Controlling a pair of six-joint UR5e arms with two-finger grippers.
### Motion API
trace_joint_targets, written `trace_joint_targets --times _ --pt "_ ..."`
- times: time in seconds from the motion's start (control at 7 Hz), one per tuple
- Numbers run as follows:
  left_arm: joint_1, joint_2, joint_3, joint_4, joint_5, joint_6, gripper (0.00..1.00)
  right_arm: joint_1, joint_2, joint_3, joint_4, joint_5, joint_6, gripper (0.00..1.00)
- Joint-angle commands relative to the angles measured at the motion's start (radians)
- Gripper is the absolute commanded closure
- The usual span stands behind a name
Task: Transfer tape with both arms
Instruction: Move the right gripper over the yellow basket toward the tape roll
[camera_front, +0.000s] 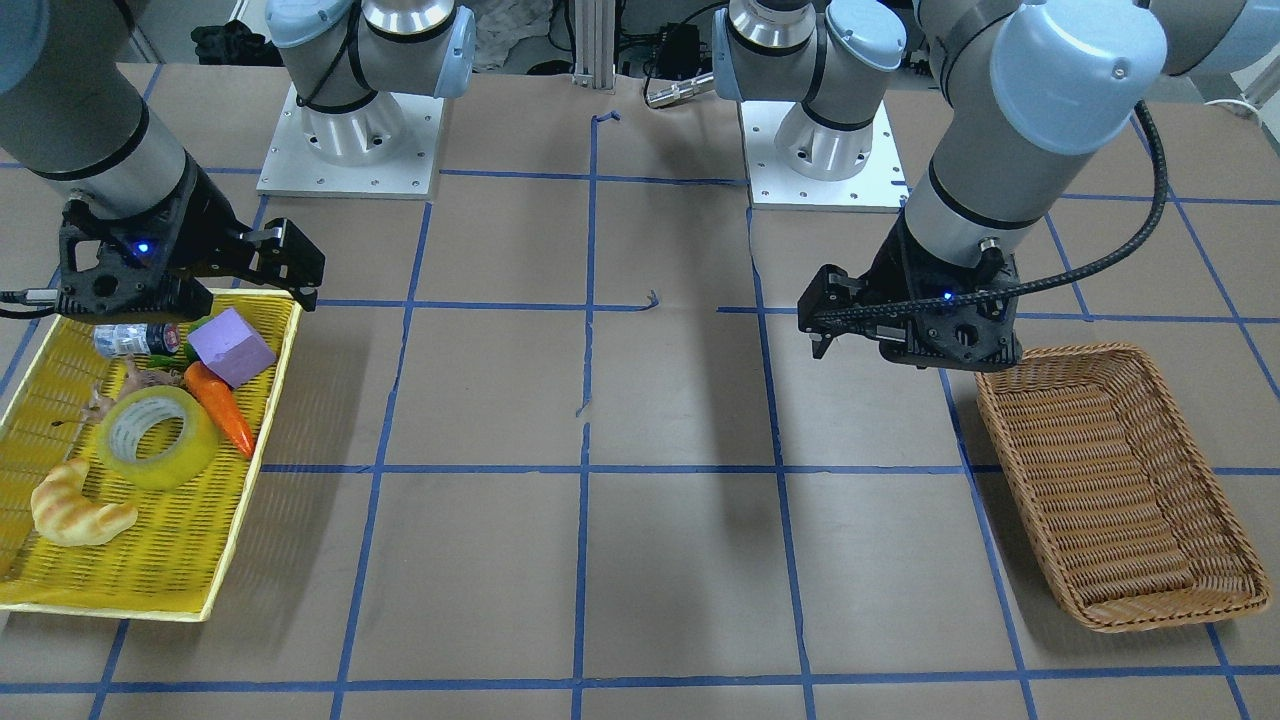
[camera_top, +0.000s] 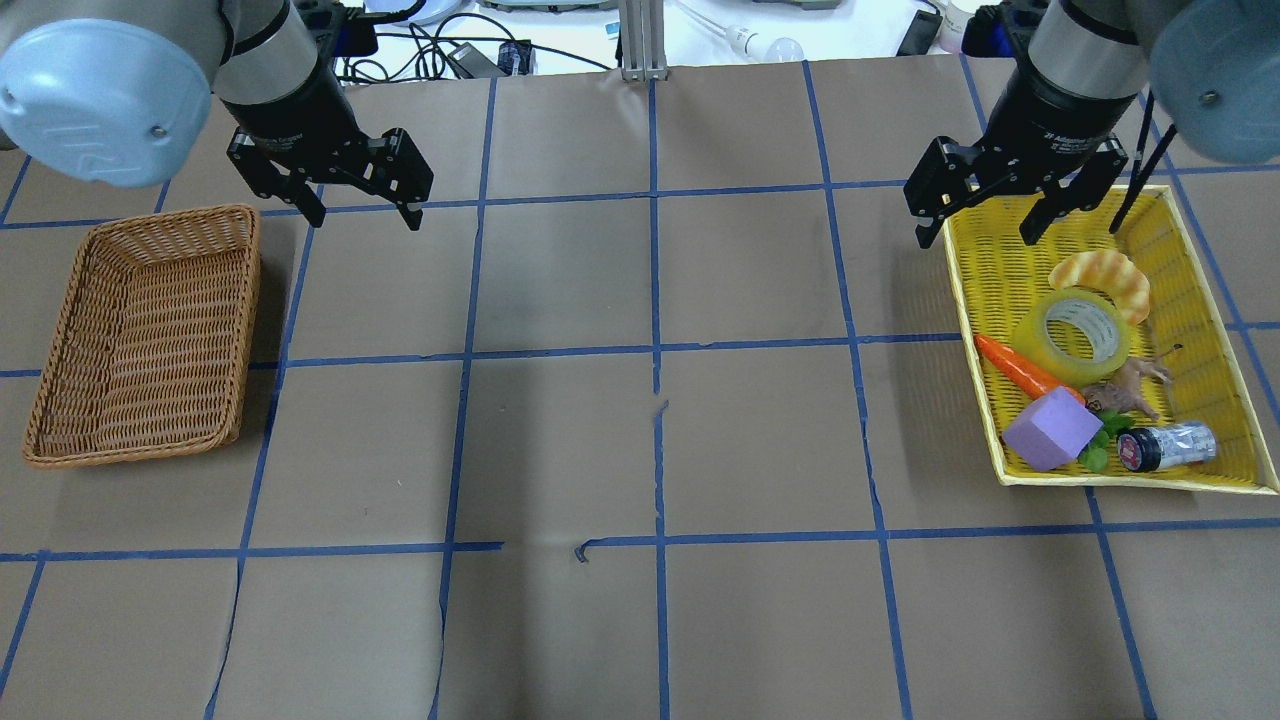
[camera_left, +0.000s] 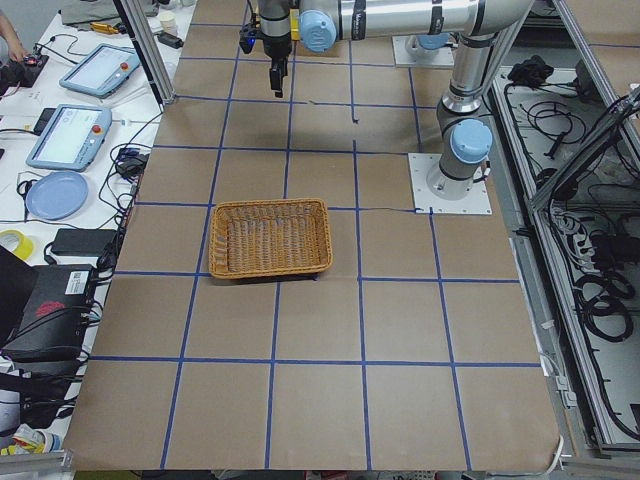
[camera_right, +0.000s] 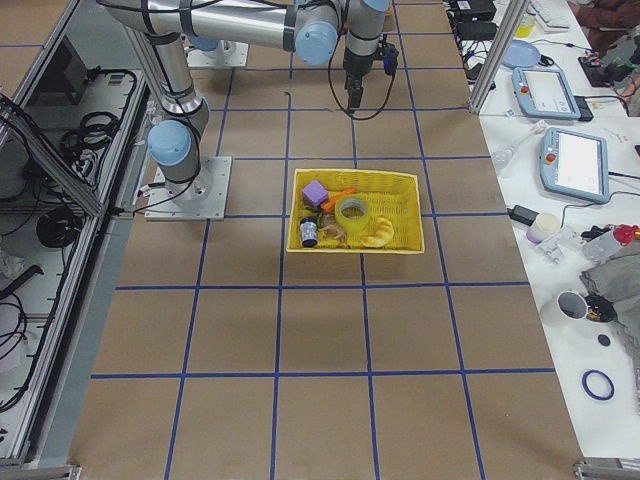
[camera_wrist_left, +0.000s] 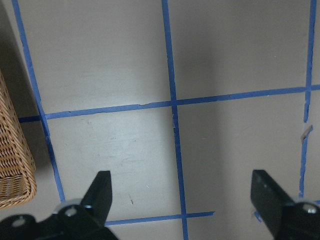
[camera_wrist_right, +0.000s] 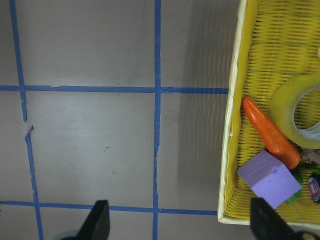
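The tape (camera_front: 176, 468) is a yellow translucent roll lying flat in the yellow tray (camera_front: 150, 560). It also shows in the overhead view (camera_top: 1035, 345) and at the right edge of the right wrist view (camera_wrist_right: 290, 107). My right gripper (camera_top: 975, 235) is open and empty, above the tray's inner far corner and apart from the tape; in the front view it (camera_front: 195, 300) hangs over the tray's back end. My left gripper (camera_top: 365, 215) is open and empty above bare table, just beside the wicker basket (camera_top: 140, 330); the left wrist view (camera_wrist_left: 181, 185) shows only table between the jaws.
The tray (camera_top: 1000, 270) also holds an orange toy carrot (camera_top: 1020, 368), a purple block (camera_top: 1050, 430), a croissant (camera_top: 1100, 275), a small bottle (camera_top: 1165, 447) and a small figure. The wicker basket (camera_front: 1110, 480) holds nothing. Blue tape lines grid the brown table.
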Motion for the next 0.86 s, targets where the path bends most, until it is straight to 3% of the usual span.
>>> trace_joint_targets --times 0.0,0.71 --pt "0.001 -0.001 -0.001 0.001 0.001 0.0 0.0 0.001 -0.007 -0.005 0.0 -0.006 0.0 0.0" --pt "0.004 -0.003 -0.024 0.013 -0.002 0.002 0.0 0.006 -0.024 0.002 0.024 0.0 0.001 0.0"
